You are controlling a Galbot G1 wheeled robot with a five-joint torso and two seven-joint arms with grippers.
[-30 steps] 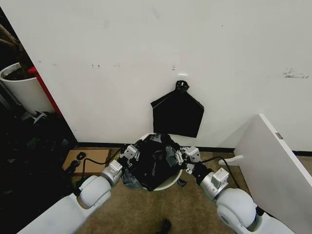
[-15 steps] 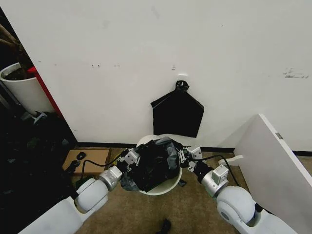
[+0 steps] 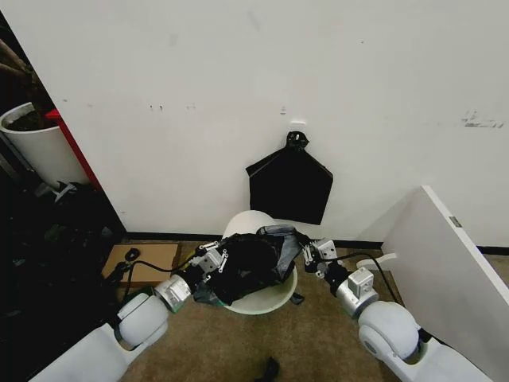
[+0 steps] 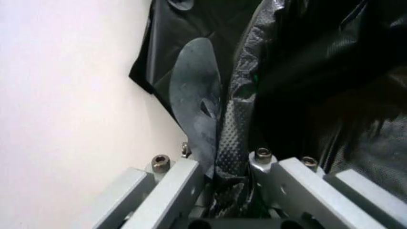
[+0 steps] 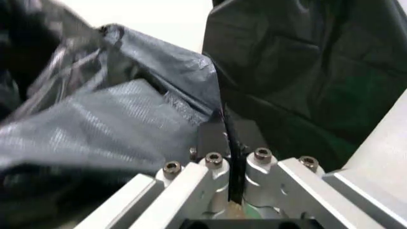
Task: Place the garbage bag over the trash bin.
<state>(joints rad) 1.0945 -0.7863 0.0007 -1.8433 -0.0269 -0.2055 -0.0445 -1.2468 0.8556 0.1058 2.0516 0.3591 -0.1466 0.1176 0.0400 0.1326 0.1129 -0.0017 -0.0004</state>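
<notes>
- Head view: the trash bin (image 3: 258,298) stands on the floor just in front of the white wall (image 3: 238,79), its far inner side bare and white. The garbage bag (image 3: 250,263) is stretched across the bin's opening, bunched over its middle and near part. The left gripper (image 3: 208,260) grips the bag's left edge and the right gripper (image 3: 310,253) grips its right edge, one on either side of the bin. A flat black bag bundle (image 3: 290,187) hangs on the wall just behind the bin. A white plant pot (image 3: 36,147) stands far to the left, and a white panel (image 3: 445,270) leans at the right.
- Left wrist view: the left gripper's fingers (image 4: 190,176) are clenched on a gathered, dimpled strip of the garbage bag (image 4: 305,71), which spreads out dark beyond them; the pale wall (image 4: 64,95) lies alongside.
- Right wrist view: the right gripper's fingers (image 5: 213,167) are pressed together on a thin edge of the garbage bag (image 5: 108,124), whose grey, glossy folds billow to one side. The black bag bundle (image 5: 305,67) shows behind.
</notes>
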